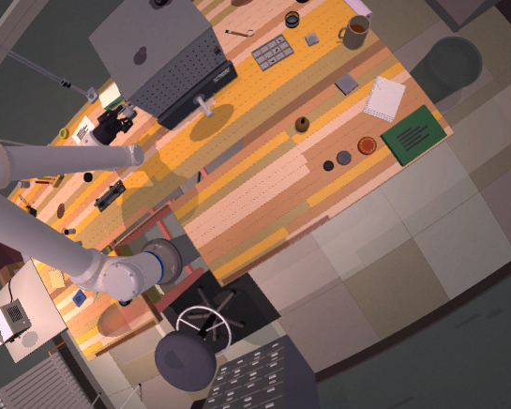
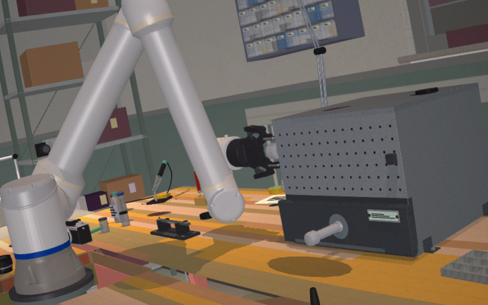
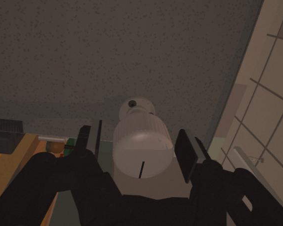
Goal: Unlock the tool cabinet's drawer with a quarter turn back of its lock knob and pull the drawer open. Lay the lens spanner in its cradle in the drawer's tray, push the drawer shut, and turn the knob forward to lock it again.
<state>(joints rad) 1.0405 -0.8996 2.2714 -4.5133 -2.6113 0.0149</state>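
My gripper [image 3: 140, 151] is open around the lock knob [image 3: 142, 146] on the left side wall of the grey tool cabinet [image 2: 383, 151], and holds nothing. The knob is pale and ribbed, with a black index line on its face. From the second side camera the gripper [image 2: 267, 153] sits against the cabinet's left wall, with the knob showing between the fingers. The dark drawer [image 2: 347, 225] at the cabinet's base is shut, its pale handle [image 2: 322, 232] sticking out toward the front. The lens spanner [image 1: 239, 32] lies on the bench near my elbow.
A grey parts tray [image 1: 273, 51] and a mug [image 1: 356, 31] sit on the bench beyond the cabinet. The dark lens spanner [image 2: 172, 228] lies on the bench near my elbow. A notepad [image 1: 384, 98] and green mat [image 1: 414, 135] lie at the far end.
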